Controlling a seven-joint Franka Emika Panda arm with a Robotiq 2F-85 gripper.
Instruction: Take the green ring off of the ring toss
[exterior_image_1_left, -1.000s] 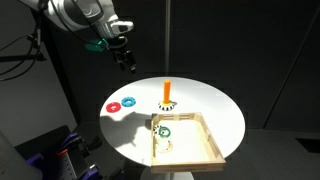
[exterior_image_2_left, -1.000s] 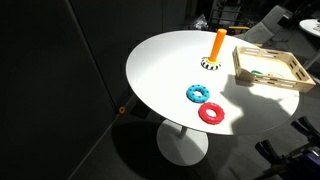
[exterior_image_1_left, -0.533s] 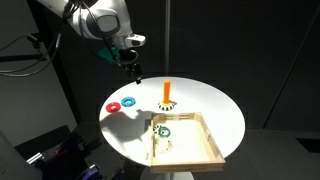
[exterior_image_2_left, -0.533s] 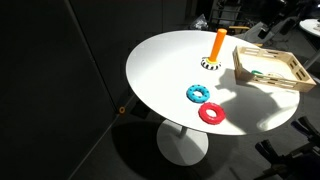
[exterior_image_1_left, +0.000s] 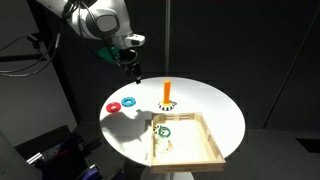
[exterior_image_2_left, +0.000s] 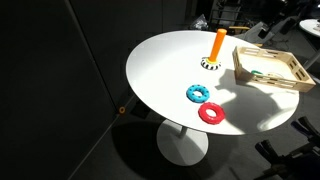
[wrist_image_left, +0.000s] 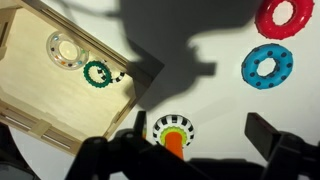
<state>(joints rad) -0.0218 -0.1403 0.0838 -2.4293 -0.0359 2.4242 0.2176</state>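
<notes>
The ring toss is an orange peg (exterior_image_1_left: 167, 91) on a round black-and-white base (wrist_image_left: 173, 127), near the middle of the white round table (exterior_image_1_left: 215, 108). It also shows in an exterior view (exterior_image_2_left: 219, 42). No ring sits on the peg's shaft; a thin yellow-green collar shows at its foot. A dark green ring (wrist_image_left: 97, 72) lies inside the wooden tray (wrist_image_left: 40, 95), also seen in an exterior view (exterior_image_1_left: 163, 130). My gripper (exterior_image_1_left: 133, 70) hangs above the table's edge, left of the peg and apart from it. In the wrist view its fingers (wrist_image_left: 200, 135) are spread wide and empty.
A blue ring (wrist_image_left: 267, 65) and a red ring (wrist_image_left: 284, 15) lie flat on the table beside the peg, seen in both exterior views (exterior_image_1_left: 128, 101) (exterior_image_2_left: 212, 113). A clear ring (wrist_image_left: 63, 48) lies in the tray. Dark curtains surround the table.
Between a second ago and half a second ago the arm moved right and down toward the peg. Since then nothing has visibly moved.
</notes>
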